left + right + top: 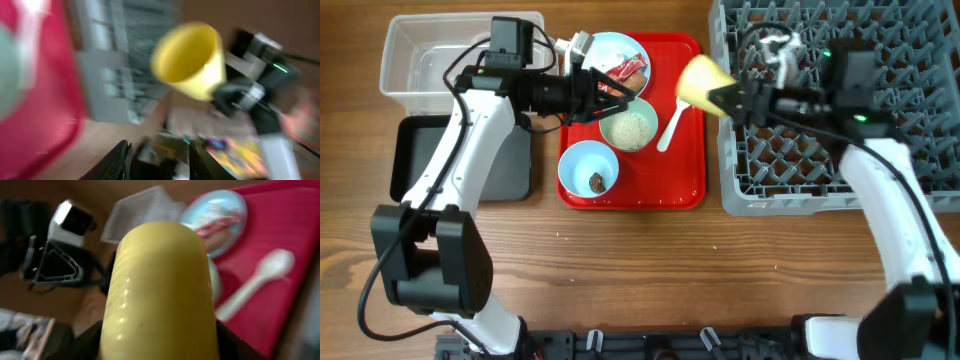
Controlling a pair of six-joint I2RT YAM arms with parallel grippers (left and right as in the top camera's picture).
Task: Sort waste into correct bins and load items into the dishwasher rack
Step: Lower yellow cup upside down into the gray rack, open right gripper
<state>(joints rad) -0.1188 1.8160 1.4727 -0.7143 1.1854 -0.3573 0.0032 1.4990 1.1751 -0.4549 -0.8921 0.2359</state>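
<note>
Now the right gripper point(728, 97) is pinching the cup point(702, 82) sideways between its jaws, with the rack point(920, 120) just behind them. The cup's smooth wall is risking a slip. The left gripper point(603, 92) is hovering with its jaws spread and empty, the wrapper point(628, 72) just ahead, and the cup is near enough to be inviting a bump.

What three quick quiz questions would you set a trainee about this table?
1. True or false: the yellow cup stands in the grey rack.
2. What lies on the red tray beside the rice bowl? A) white spoon B) fork C) knife
3. Which arm's pincer grips the cup?
Key: 1 false; 2 A; 3 the right pincer.
</note>
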